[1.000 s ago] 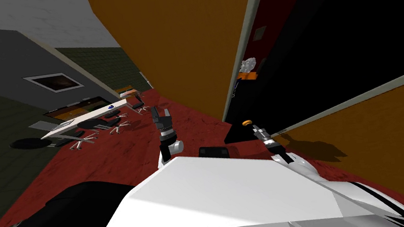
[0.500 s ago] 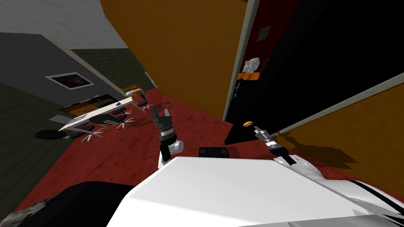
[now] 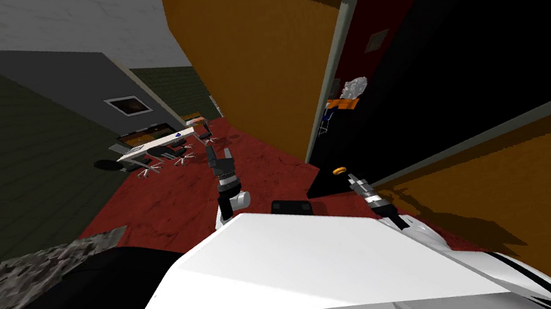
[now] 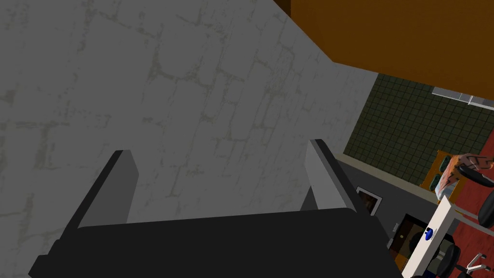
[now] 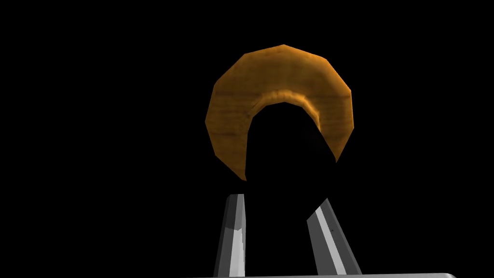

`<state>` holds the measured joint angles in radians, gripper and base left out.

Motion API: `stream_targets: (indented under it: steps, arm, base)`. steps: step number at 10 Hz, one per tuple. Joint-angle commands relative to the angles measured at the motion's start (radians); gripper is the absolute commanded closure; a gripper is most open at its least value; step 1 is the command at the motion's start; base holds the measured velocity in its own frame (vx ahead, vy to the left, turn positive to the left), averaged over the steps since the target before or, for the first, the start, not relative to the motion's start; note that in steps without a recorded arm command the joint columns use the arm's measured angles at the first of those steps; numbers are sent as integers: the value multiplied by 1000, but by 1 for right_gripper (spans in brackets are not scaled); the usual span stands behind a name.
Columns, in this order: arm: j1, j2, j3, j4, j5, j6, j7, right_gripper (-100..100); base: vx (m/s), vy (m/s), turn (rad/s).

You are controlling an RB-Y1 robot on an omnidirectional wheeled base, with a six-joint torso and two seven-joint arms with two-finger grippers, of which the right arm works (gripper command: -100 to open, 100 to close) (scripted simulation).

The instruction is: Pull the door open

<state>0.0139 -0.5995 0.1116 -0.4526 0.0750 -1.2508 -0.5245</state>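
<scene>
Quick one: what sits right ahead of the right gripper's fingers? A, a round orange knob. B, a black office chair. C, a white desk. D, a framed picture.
A: in the right wrist view the orange knob stands just past the tips of the right gripper, whose fingers stand apart.

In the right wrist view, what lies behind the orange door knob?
Behind the door knob lies a black area. A black shape between the fingers of the right gripper covers the knob's lower middle, so nothing behind that part can be seen.
</scene>
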Motion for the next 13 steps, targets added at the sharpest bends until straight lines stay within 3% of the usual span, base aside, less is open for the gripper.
stream_targets:
  steps: [1,4,5,13]
  arm:
    - [-11,-7,-2,28,-1,-22,-1,100]
    - [-1,-16,-2,41,-1,-50,-5,100]
    - [0,-8,2,32,2,-41,-6,100]
    - [10,-19,-1,64,0,-87,-7,100]
  base:
    - [-142,-64,90]
    - [-149,-78,142]
    - [-69,-31,36]
    - [-159,-73,143]
